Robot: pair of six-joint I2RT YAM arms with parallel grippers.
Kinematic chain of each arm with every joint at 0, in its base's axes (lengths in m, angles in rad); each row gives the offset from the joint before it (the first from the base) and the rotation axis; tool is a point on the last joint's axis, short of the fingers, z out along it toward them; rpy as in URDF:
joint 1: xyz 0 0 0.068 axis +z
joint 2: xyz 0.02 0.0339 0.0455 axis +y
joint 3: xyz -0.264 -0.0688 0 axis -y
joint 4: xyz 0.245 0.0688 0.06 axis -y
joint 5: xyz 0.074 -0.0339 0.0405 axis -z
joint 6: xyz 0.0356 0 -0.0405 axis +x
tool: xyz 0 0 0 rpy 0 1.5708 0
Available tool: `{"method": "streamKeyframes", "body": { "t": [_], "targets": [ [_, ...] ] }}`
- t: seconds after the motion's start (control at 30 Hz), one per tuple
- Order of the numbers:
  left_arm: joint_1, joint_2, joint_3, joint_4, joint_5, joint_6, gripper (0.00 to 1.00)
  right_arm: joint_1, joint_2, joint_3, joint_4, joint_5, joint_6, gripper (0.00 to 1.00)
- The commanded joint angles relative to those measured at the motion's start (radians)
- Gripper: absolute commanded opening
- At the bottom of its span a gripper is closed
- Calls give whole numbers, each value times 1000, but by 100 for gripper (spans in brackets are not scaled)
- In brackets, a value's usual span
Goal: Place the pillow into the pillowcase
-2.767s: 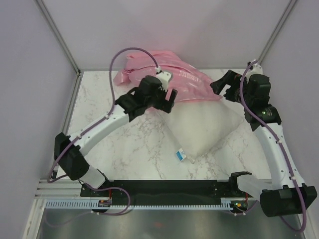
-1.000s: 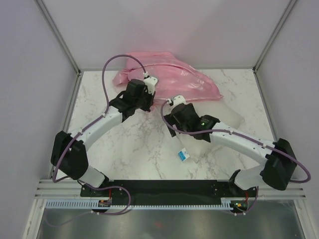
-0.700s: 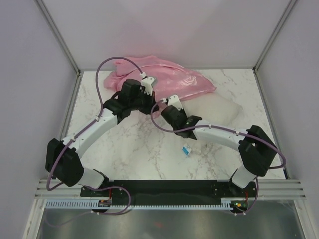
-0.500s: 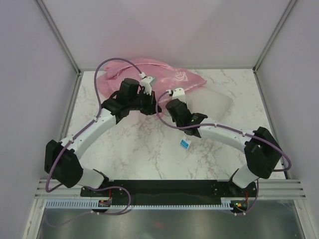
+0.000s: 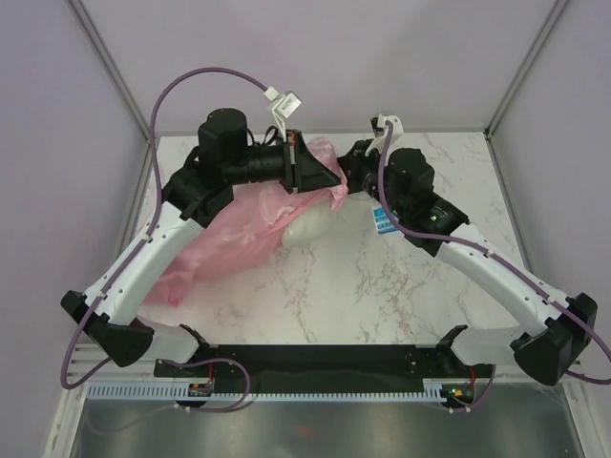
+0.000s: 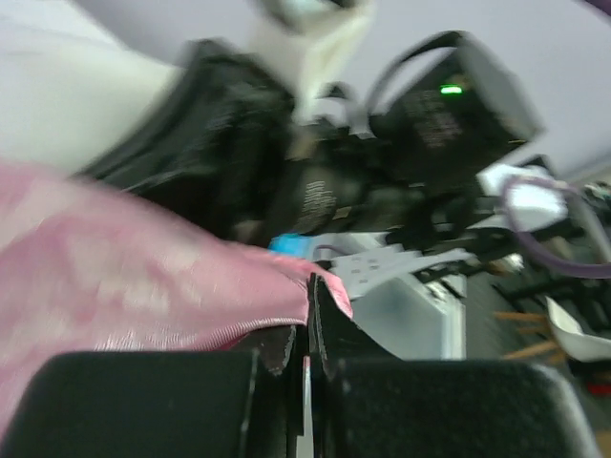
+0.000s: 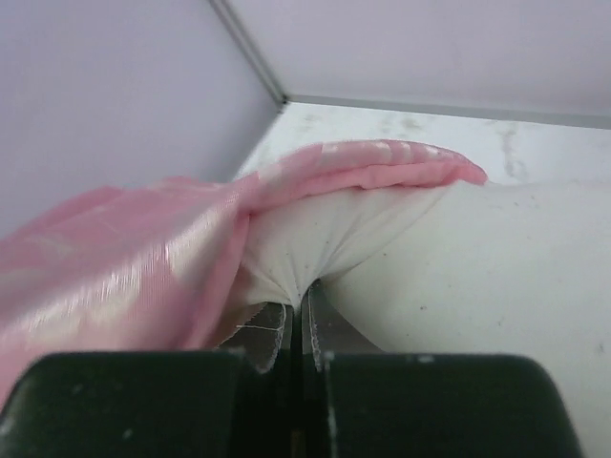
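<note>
above the far middle of the tabletop point(image 5: 401, 286), both hands raised & nearly meeting. left hand point(image 6: 305, 305): clenched on the hem of the pillowcase point(image 5: 224, 243), pink satin pinched tight in it. right hand point(image 7: 303, 315): clenched too, grasping a tuck of the pillow point(image 7: 344, 229), white cloth puckered where it enters the jaws.

changed in the last sec: right hand gone from wide open over the pillow to shut on it. pillow & pillowcase lifted off the far part of the tabletop. pillowcase swung over toward the left arm point(image 5: 153, 258), now hanging from the left hand down toward the near-left of the tabletop. pillow mostly hidden now, only a white bulge showing under the pink in top view, just below the two hands. in right wrist view, pink draped over the pillow's top & left side, right side bare.

meaning for the task, as a guess: pillow prob. partly inside the pillowcase, or maybe only draped by it; can't tell which from these views. mouth of the pillowcase seemingly up at the hands, so next likely a shake, or a pull of the hem further over the bare side. risk: slippery satin & only a small pinch on the pillow, so either could slide out w/ the weight hanging.
</note>
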Motion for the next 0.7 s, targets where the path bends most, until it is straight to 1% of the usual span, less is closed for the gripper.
{"method": "streamKeyframes", "body": {
  "t": [0.0, 0.03, 0.07, 0.13, 0.17, 0.2, 0.27, 0.3, 0.33, 0.4, 0.43, 0.47, 0.53, 0.57, 0.63, 0.67],
  "targets": [
    [-126, 72, 148, 223, 156, -226, 2, 15, 18, 3, 307, -279, 208, 0],
    [-143, 92, 167, 252, 156, -278, 2, 14, 29, -13, 324, -322, 224, 0],
    [-166, 107, 184, 260, 156, -295, 2, 15, 27, -14, 324, -331, 236, 0],
    [-171, 129, 212, 269, 156, -316, 2, 15, 4, -20, 275, -336, 243, 0],
    [-166, 121, 209, 270, 145, -324, 2, 15, -41, -30, 245, -318, 238, 0],
    [-168, 100, 198, 268, 121, -323, 2, 15, -69, -31, 167, -307, 232, 0],
    [-165, 82, 181, 265, 104, -320, 2, 15, -127, -25, 64, -272, 214, 0],
    [-162, 77, 179, 259, 102, -316, 2, 15, -137, -20, -61, -259, 206, 0],
    [-157, 75, 178, 251, 98, -303, 2, 14, -137, -7, -123, -244, 195, 0],
    [-126, 74, 155, 221, 96, -287, 2, -17, -126, -17, -218, -259, 174, 0],
    [-108, 69, 137, 217, 96, -287, 2, -35, -128, -63, -223, -271, 174, 0],
    [-65, 68, 114, 219, 95, -286, 2, -57, -132, -88, -225, -288, 178, 0],
    [-16, 69, 42, 228, 96, -287, 2, -109, -158, -146, -234, -325, 178, 0],
    [34, 74, -1, 233, 111, -290, 2, -120, -164, -158, -242, -331, 169, 0],
    [70, 103, -20, 234, 137, -283, 2, -135, -152, -166, -284, -354, 148, 0],
    [93, 141, -20, 228, 160, -277, 2, -140, -137, -165, -300, -366, 134, 1]
  ]
}}
